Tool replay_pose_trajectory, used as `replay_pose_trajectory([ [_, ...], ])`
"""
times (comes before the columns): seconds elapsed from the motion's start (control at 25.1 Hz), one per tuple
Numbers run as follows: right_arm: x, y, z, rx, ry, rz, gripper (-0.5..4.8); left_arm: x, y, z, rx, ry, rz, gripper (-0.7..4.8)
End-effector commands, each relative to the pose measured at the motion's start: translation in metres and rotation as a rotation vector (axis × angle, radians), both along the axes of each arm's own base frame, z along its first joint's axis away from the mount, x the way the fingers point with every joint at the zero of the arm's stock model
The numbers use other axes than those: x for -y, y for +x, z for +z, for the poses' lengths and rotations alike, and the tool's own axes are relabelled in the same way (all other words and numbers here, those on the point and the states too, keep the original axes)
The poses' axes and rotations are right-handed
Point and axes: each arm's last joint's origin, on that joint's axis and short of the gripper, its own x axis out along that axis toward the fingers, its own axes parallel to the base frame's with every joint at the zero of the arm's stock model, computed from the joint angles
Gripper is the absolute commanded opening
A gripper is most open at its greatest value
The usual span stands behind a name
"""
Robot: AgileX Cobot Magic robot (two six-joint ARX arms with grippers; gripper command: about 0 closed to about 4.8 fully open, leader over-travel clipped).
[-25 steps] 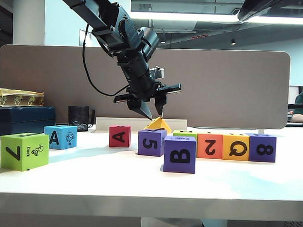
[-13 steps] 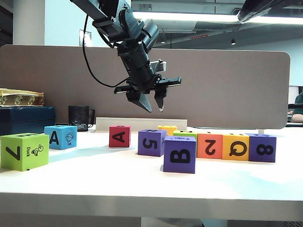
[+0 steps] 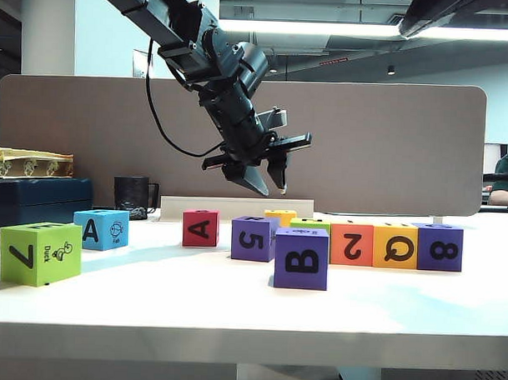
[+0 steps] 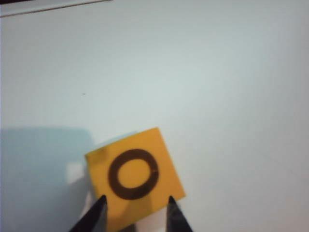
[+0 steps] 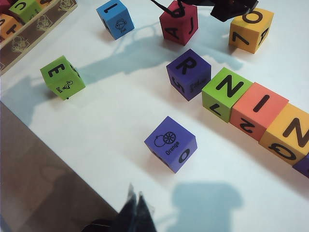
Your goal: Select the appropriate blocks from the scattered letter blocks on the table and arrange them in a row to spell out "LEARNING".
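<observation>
step: L gripper (image 3: 269,189) hangs above the yellow O block (image 4: 135,175); judged pre-grasp, not yet down on it.
L jaws: part open, empty; tips sit either side of the block's near edge in the wrist view, clear air under them in the exterior view.
R gripper (image 5: 137,207): high over the near desk edge, well apart from the blocks; jaws look pressed together, holding nothing.
O block loc: flat on the desk (image 3: 233,310), far side, just behind the row's left end; O up, a 7 on one side face.
row so far: R block (image 5: 188,72), green N (image 5: 226,92), then I, N, and one more mostly cut off, touching side by side, center-right. Judged L, E, A are left to place.
other picks: red A block (image 3: 201,228) left of the row; green E block (image 5: 62,76) far left, near side.
align: block is skewed vs the jaws; prob. turn the wrist so the pads meet two flat faces, not corners.
gap: looks barely block-wide; open more before dropping.
descent: straight down, centered; grip mid-height so it won't pivot.
risk: R block and green N are close in front; a slanted approach could nudge the row.
note: O isn't in the word, so either another face is wanted or it's being cleared; can't tell which.
</observation>
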Motion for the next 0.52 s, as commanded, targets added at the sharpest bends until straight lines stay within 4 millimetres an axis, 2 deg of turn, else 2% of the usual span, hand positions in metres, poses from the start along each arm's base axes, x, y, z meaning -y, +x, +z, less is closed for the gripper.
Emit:
replay_pose_trajectory([
  [0.04, 0.0, 0.0, 0.003, 0.015, 0.008, 0.007, -0.02, 0.003, 0.0, 0.003, 0.012, -0.033, -0.037, 1.51],
  [0.36, 0.0, 0.0, 0.003, 0.014, 0.008, 0.007, -0.02, 0.005, 0.001, -0.014, -0.048, -0.029, -0.064, 1.51],
  [0.52, 0.0, 0.0, 0.003, 0.014, 0.008, 0.007, -0.02, 0.002, 0.002, -0.016, -0.05, 0.006, -0.029, 1.51],
])
